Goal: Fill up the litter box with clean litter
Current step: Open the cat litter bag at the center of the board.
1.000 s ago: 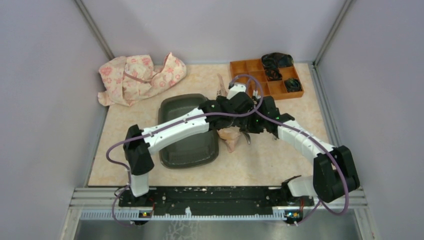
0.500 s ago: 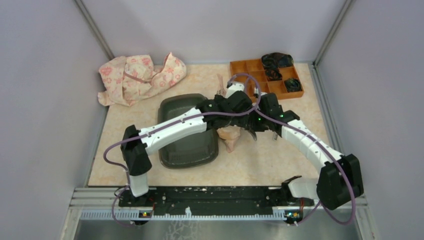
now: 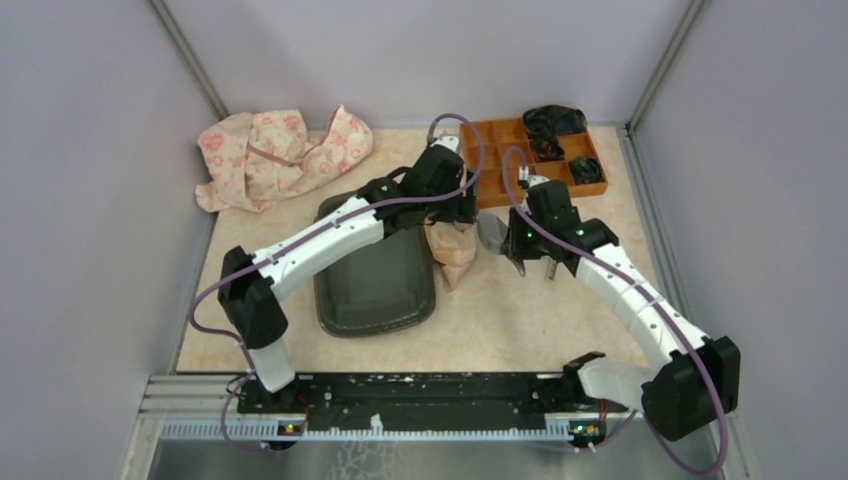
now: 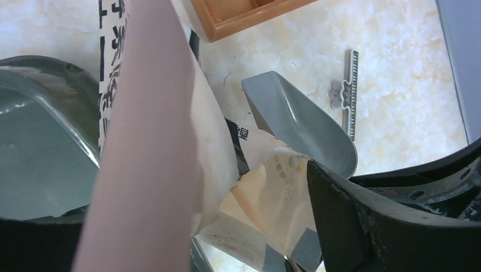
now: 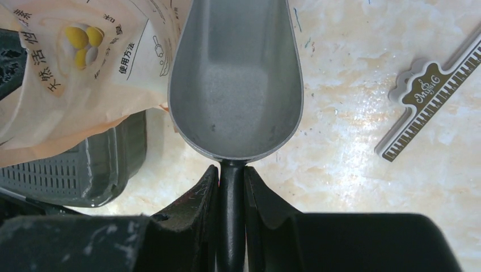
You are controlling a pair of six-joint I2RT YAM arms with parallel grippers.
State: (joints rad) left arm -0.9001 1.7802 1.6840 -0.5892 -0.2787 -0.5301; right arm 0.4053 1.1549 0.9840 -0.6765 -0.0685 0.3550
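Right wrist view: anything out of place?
A small grey ruler lies loose on the table, right of the scoop; it seems unrelated to filling. The scoop, clamped in the right pincer, is empty. No spill visible.

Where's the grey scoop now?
In the right wrist view, the right gripper holds the grey scoop by its handle, between the peach bag and a small ruler.

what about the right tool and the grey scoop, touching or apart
Touching. The right wrist view shows the right tool with both fingers closed against the dark handle of the scoop, no gap on either side.
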